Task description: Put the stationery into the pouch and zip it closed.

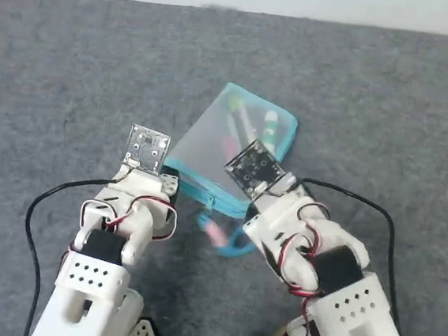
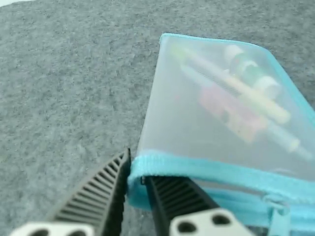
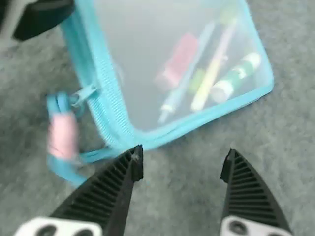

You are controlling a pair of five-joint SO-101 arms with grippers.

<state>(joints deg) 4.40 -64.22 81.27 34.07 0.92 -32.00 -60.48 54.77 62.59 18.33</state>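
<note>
My left tool pinches a corner of the translucent, teal-edged zip pouch. My right tool gapes wide beside it.

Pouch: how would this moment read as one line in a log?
left tool: shut on pouch corner | right tool: open beside pouch | stationery: inside pouch | zip: state unclear

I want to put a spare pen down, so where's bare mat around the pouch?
Free: the grey mat beyond the pouch and to either side of it. Crowded: the near side, with both arms, their cables and the pouch's strap.
</note>
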